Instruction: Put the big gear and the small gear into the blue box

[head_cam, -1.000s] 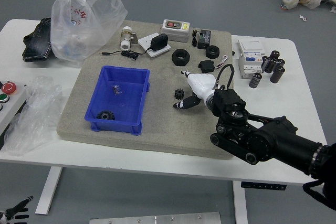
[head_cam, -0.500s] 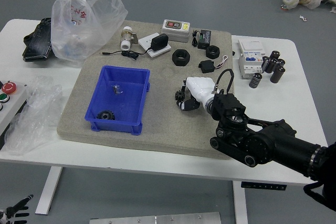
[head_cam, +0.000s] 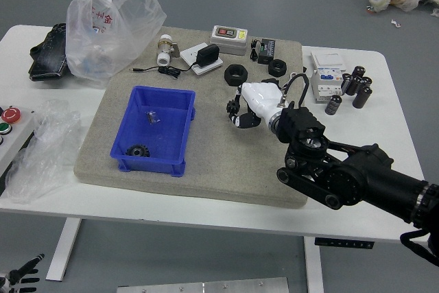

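Right hand point(head_cam: 263, 99): right of the blue box point(head_cam: 149, 164), fingertips closed on the small gear.
Small gear point(head_cam: 233, 106): gripped, outside the box, alongside its far half; partly hidden, long axis unreadable; contact with the mat point(head_cam: 219, 176), cannot tell.
Bearing: gear on the hand's box-facing side, between hand and box; right arm the nearer.
Coming move: likely a lift, then leftward over the box's right wall; a low carry could catch the rim.
Big gear point(head_cam: 138, 150): inside the box, near-left corner; this half seemingly done.
Black ring point(head_cam: 236, 81): right of the box, beyond the small gear.
Left hand point(head_cam: 20, 280): well nearer than the box, leftward, fingers spread, holding nothing.
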`<control>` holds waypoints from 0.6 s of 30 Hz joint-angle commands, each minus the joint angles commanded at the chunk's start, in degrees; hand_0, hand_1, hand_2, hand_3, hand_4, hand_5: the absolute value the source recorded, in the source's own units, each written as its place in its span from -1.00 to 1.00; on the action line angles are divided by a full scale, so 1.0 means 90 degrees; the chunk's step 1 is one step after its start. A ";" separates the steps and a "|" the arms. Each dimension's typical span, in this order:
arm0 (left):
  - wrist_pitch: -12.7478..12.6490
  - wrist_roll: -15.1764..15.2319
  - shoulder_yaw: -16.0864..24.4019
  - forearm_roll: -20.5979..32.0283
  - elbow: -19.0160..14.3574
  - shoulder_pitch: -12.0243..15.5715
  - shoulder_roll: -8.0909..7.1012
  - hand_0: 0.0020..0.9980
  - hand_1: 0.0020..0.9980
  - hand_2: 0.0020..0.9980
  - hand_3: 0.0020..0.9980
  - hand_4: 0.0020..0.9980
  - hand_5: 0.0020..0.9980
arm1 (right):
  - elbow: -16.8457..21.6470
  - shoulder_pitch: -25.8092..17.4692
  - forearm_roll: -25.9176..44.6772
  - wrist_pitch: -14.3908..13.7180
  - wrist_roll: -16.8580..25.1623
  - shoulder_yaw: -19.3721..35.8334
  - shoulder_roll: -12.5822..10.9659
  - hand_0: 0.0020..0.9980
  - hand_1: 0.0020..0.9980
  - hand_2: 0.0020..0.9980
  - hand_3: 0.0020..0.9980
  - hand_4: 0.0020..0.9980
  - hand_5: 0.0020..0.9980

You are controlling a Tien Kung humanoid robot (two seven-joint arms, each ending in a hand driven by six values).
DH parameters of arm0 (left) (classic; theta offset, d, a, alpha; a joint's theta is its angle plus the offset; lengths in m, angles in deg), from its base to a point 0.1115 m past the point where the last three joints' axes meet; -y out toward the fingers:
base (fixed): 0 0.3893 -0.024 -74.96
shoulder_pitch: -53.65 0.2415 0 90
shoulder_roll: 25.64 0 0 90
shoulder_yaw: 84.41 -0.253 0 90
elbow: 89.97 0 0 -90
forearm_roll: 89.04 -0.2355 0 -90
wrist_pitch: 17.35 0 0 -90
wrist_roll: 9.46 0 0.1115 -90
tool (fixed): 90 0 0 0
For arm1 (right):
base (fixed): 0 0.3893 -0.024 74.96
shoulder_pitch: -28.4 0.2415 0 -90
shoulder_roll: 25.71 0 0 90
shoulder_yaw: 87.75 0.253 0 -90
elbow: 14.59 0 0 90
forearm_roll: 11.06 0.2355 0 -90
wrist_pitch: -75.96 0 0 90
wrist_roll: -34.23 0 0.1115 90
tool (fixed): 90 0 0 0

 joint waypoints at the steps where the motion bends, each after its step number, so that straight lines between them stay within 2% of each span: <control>1: 0.0001 -0.0008 0.0005 -0.0007 -0.0002 0.0002 0.0000 0.37 0.34 0.34 0.49 0.56 0.42 | 0.0142 0.0061 -0.0094 0.0011 -0.0016 0.0059 -0.0004 -0.56 -0.62 -0.60 -0.21 -0.53 -1.00; 6: 0.0001 -0.0027 0.0018 -0.0024 -0.0007 0.0004 -0.0007 0.37 0.34 0.34 0.49 0.56 0.42 | 0.0833 0.0362 -0.0383 -0.0019 -0.0017 0.0061 0.0104 -0.56 -0.62 -0.60 -0.21 -0.53 -1.00; 7: 0.0002 -0.0033 0.0022 -0.0030 -0.0008 0.0004 -0.0008 0.37 0.34 0.34 0.50 0.56 0.42 | 0.0989 0.0429 -0.0417 -0.0048 0.0007 0.0002 0.0159 -0.58 -0.65 -0.61 -0.16 -0.41 -1.00; 10: 0.0011 -0.0046 0.0028 -0.0043 -0.0010 0.0001 -0.0004 0.37 0.34 0.34 0.50 0.56 0.42 | 0.1279 0.0563 -0.0452 -0.0135 0.0078 -0.0220 0.0329 -0.58 -0.65 -0.61 -0.16 -0.41 -1.00; 12: 0.0022 -0.0056 0.0037 -0.0062 -0.0011 -0.0004 0.0000 0.37 0.34 0.34 0.50 0.56 0.42 | 0.1357 0.0634 -0.0456 -0.0189 0.0114 -0.0439 0.0453 -0.58 -0.65 -0.61 -0.16 -0.41 -1.00; 13: 0.0026 -0.0060 0.0042 -0.0072 -0.0012 -0.0009 -0.0001 0.37 0.34 0.34 0.50 0.56 0.42 | 0.1360 0.0657 -0.0446 -0.0206 0.0123 -0.0567 0.0517 -0.62 -0.76 -0.66 -0.03 -0.20 -1.00; 18: 0.0034 -0.0079 0.0058 -0.0098 -0.0016 -0.0014 -0.0005 0.37 0.34 0.34 0.50 0.56 0.42 | 0.1240 0.0632 -0.0394 -0.0291 0.0153 -0.1032 0.0742 -0.62 -0.76 -0.66 -0.03 -0.20 -1.00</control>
